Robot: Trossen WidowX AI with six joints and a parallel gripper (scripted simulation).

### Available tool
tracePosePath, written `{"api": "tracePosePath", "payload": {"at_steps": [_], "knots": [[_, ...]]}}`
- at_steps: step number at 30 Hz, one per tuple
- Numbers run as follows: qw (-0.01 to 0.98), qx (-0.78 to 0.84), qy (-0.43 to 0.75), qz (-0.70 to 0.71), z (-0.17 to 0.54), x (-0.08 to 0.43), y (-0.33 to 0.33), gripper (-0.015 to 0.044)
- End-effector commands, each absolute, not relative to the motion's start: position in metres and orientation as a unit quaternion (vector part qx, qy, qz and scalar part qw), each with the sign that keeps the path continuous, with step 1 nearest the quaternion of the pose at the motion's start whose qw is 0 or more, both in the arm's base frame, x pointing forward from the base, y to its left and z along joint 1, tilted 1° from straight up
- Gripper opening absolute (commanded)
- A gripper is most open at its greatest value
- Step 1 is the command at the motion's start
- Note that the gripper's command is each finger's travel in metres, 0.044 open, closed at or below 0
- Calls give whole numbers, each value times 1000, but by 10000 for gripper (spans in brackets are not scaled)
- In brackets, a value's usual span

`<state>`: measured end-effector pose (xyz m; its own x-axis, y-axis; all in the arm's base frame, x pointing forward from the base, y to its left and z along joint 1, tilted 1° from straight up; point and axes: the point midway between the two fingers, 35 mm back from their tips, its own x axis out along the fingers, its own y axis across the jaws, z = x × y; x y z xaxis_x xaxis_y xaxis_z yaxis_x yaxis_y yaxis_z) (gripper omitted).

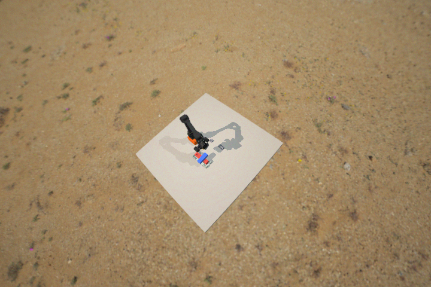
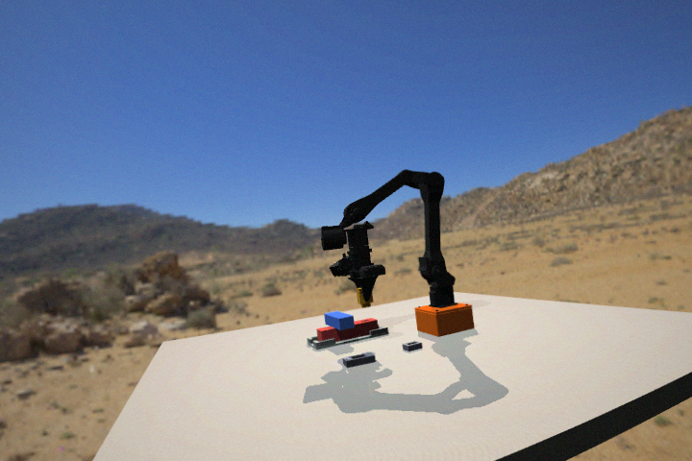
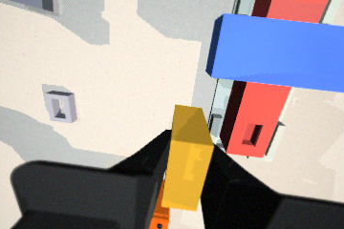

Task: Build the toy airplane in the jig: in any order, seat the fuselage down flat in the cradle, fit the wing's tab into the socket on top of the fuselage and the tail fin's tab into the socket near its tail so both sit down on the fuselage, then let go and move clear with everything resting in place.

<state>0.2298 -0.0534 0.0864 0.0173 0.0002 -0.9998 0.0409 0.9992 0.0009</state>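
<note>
My gripper (image 2: 364, 300) (image 3: 183, 137) is shut on the yellow tail fin (image 2: 360, 294) (image 3: 182, 178), which stands upright between the fingers, above the table and beside the near end of the fuselage in the wrist view. The red fuselage (image 1: 198, 154) (image 2: 365, 327) (image 3: 266, 110) lies in the pale cradle (image 2: 322, 344) (image 3: 220, 102) and looks flat. Its open tail socket (image 3: 252, 135) is to the right of the fin in the wrist view. The blue wing (image 1: 202, 158) (image 2: 338, 319) (image 3: 285, 52) lies across the fuselage's top. The wing's tab and the fin's tab are hidden.
A small grey holder (image 1: 211, 140) (image 2: 411, 346) (image 3: 70, 107) and a larger grey holder (image 1: 221, 147) (image 2: 358, 359) (image 3: 56, 9) stand beside the cradle, on the table (image 1: 206, 202) (image 2: 221, 391). The orange arm base (image 1: 191, 140) (image 2: 443, 322) is behind the gripper.
</note>
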Motion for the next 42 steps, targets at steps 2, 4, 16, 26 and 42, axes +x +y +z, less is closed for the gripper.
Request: {"api": "tracePosePath", "payload": {"at_steps": [2, 4, 16, 26, 42], "knots": [[713, 11, 701, -14, 83, 227, -69, 0], [712, 11, 702, -14, 82, 225, -76, 0], [711, 8, 703, -12, 74, 212, -112, 0], [710, 5, 704, -11, 68, 198, -136, 0], [710, 5, 704, -11, 68, 198, -136, 65]]}}
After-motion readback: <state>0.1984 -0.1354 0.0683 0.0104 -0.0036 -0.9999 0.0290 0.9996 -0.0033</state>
